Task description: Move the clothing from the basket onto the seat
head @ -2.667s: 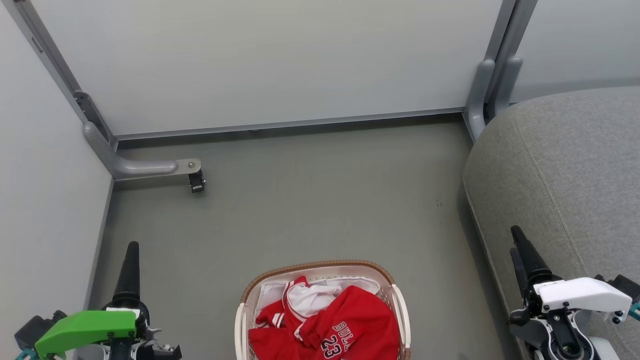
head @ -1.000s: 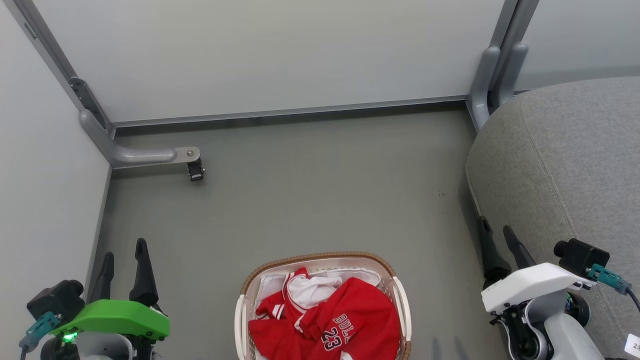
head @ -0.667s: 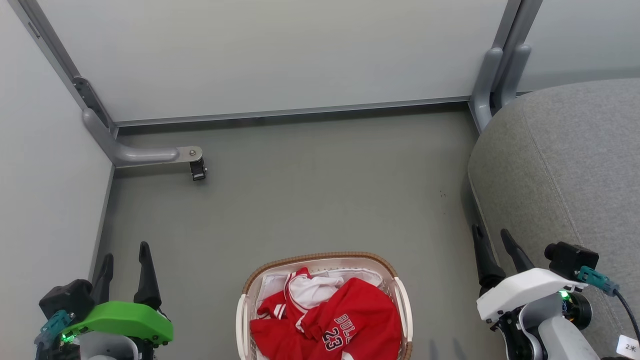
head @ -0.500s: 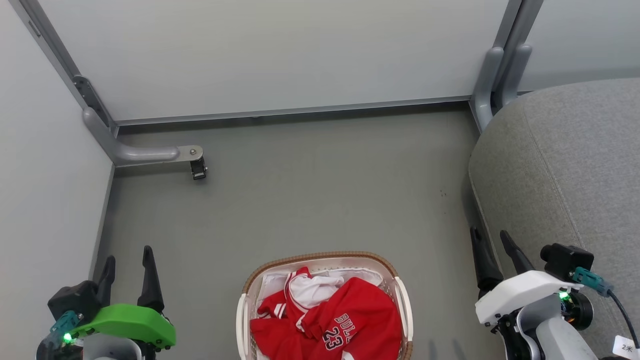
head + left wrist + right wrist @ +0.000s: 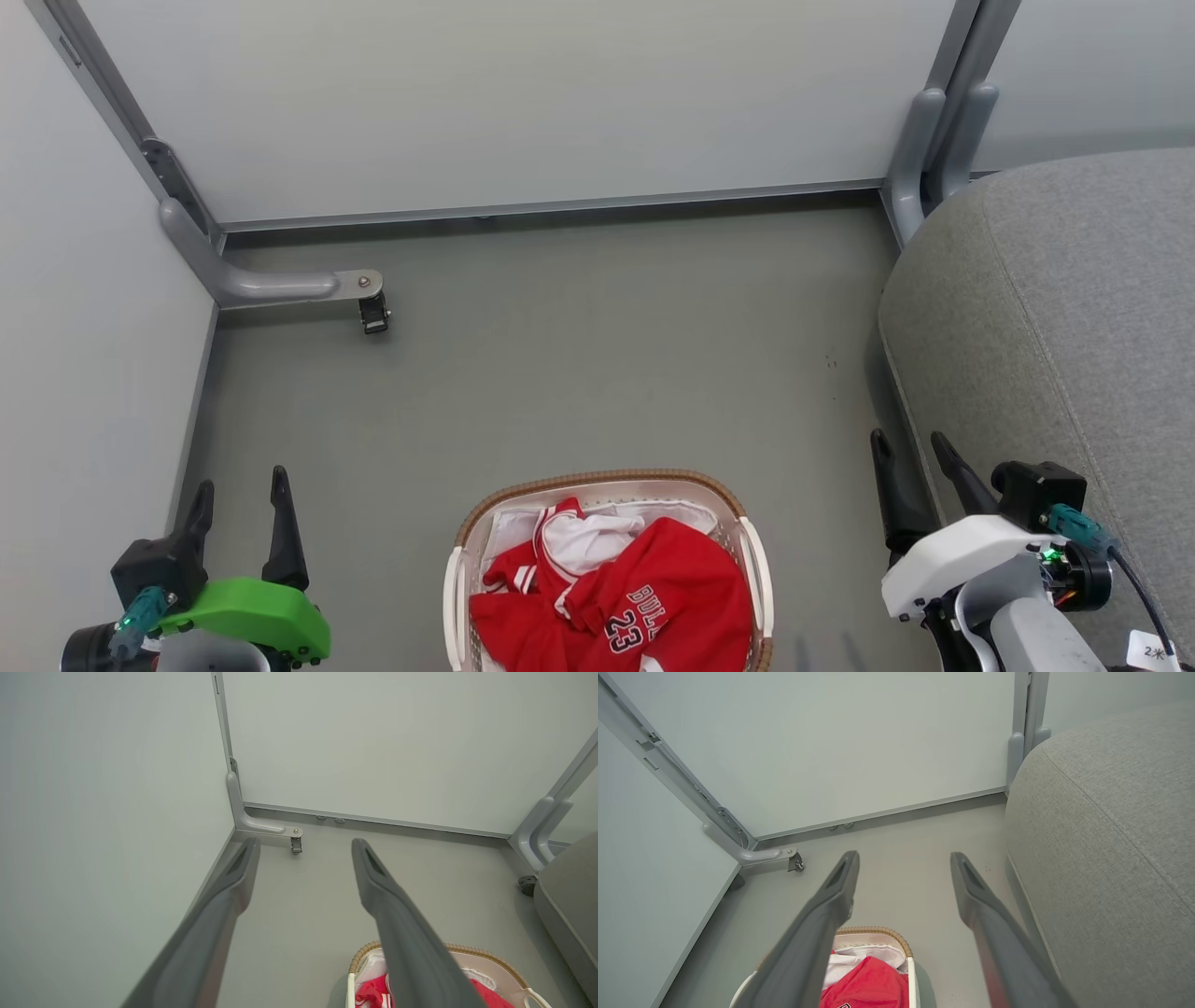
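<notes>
The clothing (image 5: pixel 644 597) lies crumpled in the basket (image 5: pixel 597 481) on the floor (image 5: pixel 579 373). The left gripper (image 5: pixel 240 479) hovers left of the basket and the right gripper (image 5: pixel 906 436) hovers right of it, beside the seat (image 5: pixel 1055 308)'s rounded edge. Both are spread wide and empty. Bare floor runs ahead to the wall panels (image 5: pixel 523 103).

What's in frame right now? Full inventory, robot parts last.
floor: one, grey, middle
seat: one, grey fabric, right side
basket: one, white with brown woven rim, on the floor, bottom centre
clothing: one, red jersey with white trim, crumpled in the basket
partition panels: three, pale grey, left, back, far right
support foot: one, grey metal with black caster, back left corner
left gripper: one, dark fingers, green housing, lower left, open
right gripper: one, dark fingers, white housing, lower right by the seat, open
</notes>
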`<state>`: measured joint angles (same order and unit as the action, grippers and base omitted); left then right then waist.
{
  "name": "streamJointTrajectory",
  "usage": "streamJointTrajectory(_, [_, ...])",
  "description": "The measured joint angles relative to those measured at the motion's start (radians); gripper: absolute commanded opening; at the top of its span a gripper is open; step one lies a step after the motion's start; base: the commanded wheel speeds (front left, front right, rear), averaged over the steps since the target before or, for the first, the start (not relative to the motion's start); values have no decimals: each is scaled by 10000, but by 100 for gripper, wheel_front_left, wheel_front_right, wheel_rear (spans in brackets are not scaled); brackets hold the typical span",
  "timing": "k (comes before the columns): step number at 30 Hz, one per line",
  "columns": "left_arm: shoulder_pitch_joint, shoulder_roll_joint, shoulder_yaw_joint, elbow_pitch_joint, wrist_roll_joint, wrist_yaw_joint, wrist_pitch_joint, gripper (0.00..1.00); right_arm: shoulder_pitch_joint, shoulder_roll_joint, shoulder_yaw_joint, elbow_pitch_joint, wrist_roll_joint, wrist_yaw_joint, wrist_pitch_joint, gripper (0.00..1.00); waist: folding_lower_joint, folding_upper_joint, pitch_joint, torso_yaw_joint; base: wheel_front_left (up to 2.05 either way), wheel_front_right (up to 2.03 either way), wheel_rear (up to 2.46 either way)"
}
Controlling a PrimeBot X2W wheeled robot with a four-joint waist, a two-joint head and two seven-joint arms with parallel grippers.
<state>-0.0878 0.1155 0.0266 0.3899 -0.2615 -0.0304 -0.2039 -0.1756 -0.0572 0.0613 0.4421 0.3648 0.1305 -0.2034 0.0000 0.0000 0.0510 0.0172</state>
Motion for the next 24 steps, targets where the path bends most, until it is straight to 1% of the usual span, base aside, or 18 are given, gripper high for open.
streamJointTrajectory(9, [100,-35,4,-23,713,-10,-186,100,0,33,115,2,-685,0,-176,100,0,0,34,38,0,0,0])
streamJointTrajectory(24, [210,-203,165,-65,1726,-178,-451,100,-2,35,288,198,-1666,2,-454,100,0,0,120,90,0,0,0])
